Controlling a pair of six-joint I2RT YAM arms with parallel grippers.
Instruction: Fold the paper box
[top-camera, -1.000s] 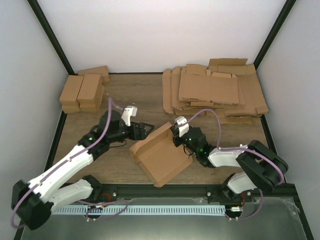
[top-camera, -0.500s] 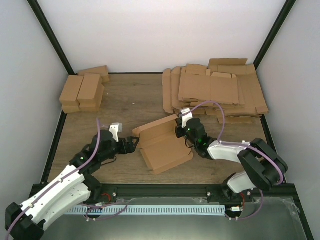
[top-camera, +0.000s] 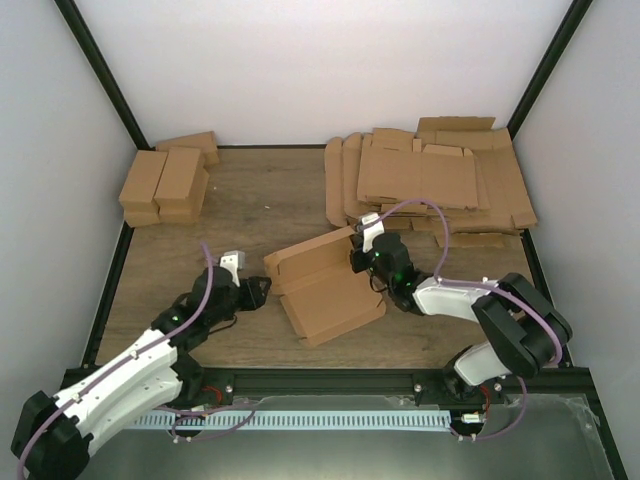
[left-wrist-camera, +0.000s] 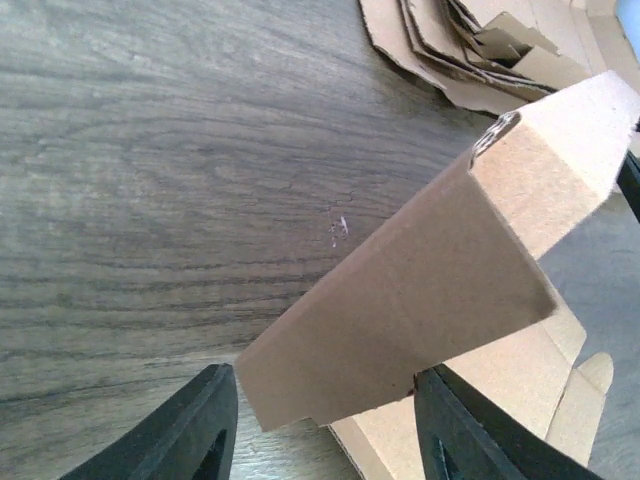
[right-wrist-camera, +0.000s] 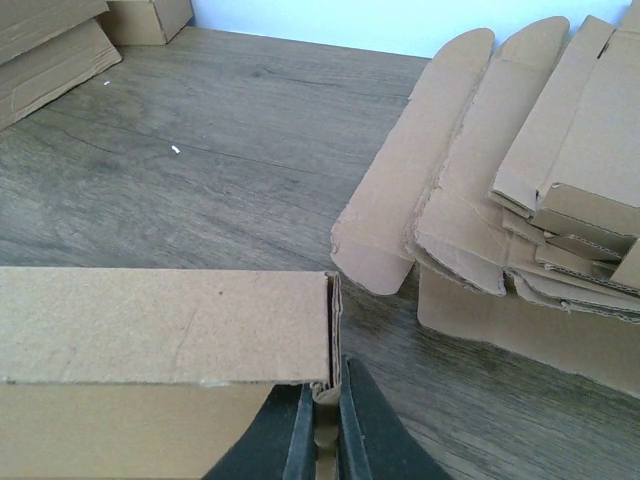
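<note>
The paper box (top-camera: 330, 295) is a partly folded brown sheet lying mid-table, with one long wall raised along its far-left side. My left gripper (top-camera: 262, 290) is low at the wall's left end. In the left wrist view its open jaws (left-wrist-camera: 322, 385) straddle the wall's near end (left-wrist-camera: 420, 290); the right finger (left-wrist-camera: 455, 430) touches the cardboard and the left finger (left-wrist-camera: 190, 435) stands apart from it. My right gripper (top-camera: 356, 262) is at the wall's right end, shut (right-wrist-camera: 322, 400) on the box's doubled end flap (right-wrist-camera: 332, 330).
A heap of flat cardboard blanks (top-camera: 430, 185) fills the far right and lies just beyond the right gripper (right-wrist-camera: 520, 170). Finished brown boxes (top-camera: 165, 185) are stacked at the far left. Black frame posts and grey walls bound the table.
The box has shifted farther away and now lies flatter. My left gripper dropped toward the near left, reached the wall's left end, and its jaws narrowed. The right gripper stayed shut on the flap.
</note>
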